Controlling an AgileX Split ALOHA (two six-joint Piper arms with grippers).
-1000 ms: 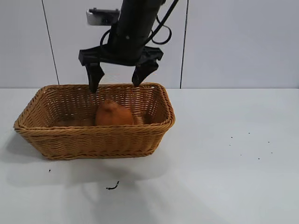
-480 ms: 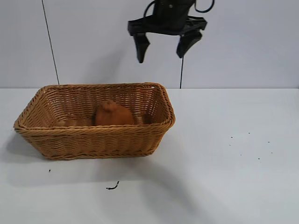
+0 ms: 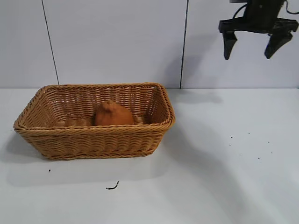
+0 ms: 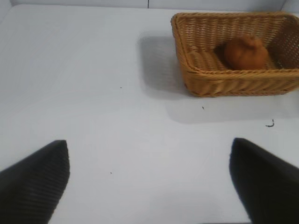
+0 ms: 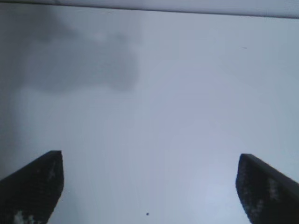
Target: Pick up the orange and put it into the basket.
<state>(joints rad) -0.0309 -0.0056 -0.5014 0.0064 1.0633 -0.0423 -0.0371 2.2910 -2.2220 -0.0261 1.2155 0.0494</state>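
The orange lies inside the woven wicker basket at the left of the table, near the middle of its floor. My right gripper is open and empty, high in the air at the far right, well away from the basket. The right wrist view shows its open gripper over bare table. The left arm is out of the exterior view. The left wrist view shows the left gripper, open and empty, far from the basket, with the orange inside it.
A small dark scrap lies on the white table in front of the basket. A few tiny dark specks dot the table at the right. A panelled wall stands behind the table.
My right gripper has risen from just above the basket and swung far to the right, open and empty throughout. The orange stays still in the basket.
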